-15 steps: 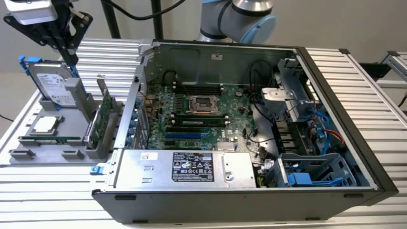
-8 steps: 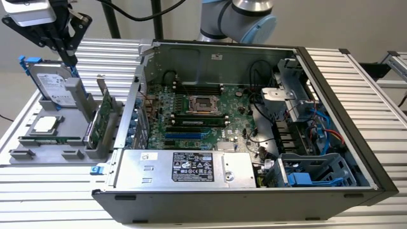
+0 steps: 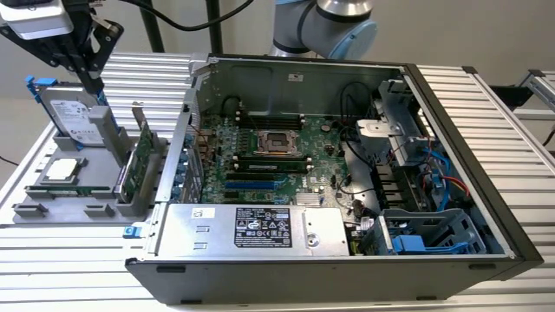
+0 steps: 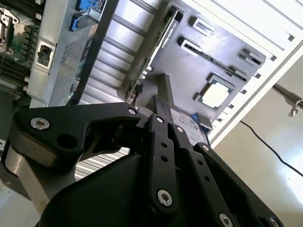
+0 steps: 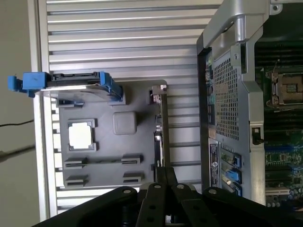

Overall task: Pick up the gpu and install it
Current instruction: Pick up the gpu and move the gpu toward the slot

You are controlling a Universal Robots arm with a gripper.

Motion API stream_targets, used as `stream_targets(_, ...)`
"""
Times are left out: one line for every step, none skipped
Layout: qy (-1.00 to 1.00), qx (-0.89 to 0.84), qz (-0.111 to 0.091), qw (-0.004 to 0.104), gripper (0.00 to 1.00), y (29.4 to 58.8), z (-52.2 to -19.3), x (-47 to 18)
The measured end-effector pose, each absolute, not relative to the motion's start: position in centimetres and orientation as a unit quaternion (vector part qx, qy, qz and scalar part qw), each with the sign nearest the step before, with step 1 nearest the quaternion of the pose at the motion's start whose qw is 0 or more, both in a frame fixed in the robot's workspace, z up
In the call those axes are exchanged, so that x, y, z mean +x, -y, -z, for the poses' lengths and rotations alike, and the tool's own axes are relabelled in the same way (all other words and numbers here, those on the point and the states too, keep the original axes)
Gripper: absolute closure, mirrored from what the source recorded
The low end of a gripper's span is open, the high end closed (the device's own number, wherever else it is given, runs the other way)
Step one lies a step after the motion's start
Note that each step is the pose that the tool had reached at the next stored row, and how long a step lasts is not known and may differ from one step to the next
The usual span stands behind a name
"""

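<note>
Above the grey tray (image 3: 61, 203) at the exterior view's left, the gripper (image 3: 95, 88) hangs in the air. Its two black fingers look pressed together, with nothing between them. The gpu (image 3: 143, 159) stands up on its thin edge in a slot of the tray, just beside the outer wall of the open computer case (image 3: 347, 273). Nothing is touching it. In the first wrist view the gpu (image 5: 164, 123) looks like a thin line just ahead of the gripper (image 5: 165, 175). I think the step in hand is reaching for the card. To do it well, the fingers should spread wide enough to fit around the thin top edge. They should line up with the card and come straight down. A hold near the middle of the board would help keep it from tipping. There is little room here. The hard drive (image 3: 74, 117) with its blue frame stands close by on the tray, and the case wall is close on the other side, so a slow, straight path looks safest. The worktop (image 3: 87, 273) is made of long silver metal strips with grooves. The tray and the case both rest on it. The room has a plain pale wall, and a black cable (image 4: 270, 146) lies on the pale floor.
</note>
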State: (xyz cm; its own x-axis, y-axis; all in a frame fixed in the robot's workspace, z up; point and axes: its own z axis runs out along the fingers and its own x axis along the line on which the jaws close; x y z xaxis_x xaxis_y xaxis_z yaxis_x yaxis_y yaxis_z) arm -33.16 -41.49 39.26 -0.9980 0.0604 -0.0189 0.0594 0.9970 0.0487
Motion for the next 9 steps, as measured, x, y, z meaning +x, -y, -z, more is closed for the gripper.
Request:
stream_targets(-0.999, 0.03, -0.024, 0.01, 1.0, 41.59, -39.26, -33.17)
stream_targets(-0.999, 0.03, -0.024, 0.01, 1.0, 41.68, -39.26, -33.18)
stream_targets(-0.999, 0.03, -0.024, 0.01, 1.0, 41.78, -39.26, -33.18)
stream_targets(-0.999, 0.03, -0.024, 0.01, 1.0, 41.88, -39.26, -33.19)
stream_targets(-0.999, 0.03, -0.024, 0.01, 1.0, 41.99, -39.26, -33.21)
stream_targets(-0.999, 0.03, -0.024, 0.01, 1.0, 42.08, -39.26, -33.22)
stream_targets(-0.999, 0.03, -0.024, 0.01, 1.0, 42.19, -39.26, -33.24)
stream_targets(-0.999, 0.03, -0.024, 0.01, 1.0, 42.3, -39.26, -33.27)
stream_targets(-0.999, 0.03, -0.024, 0.01, 1.0, 42.4, -39.26, -33.3)
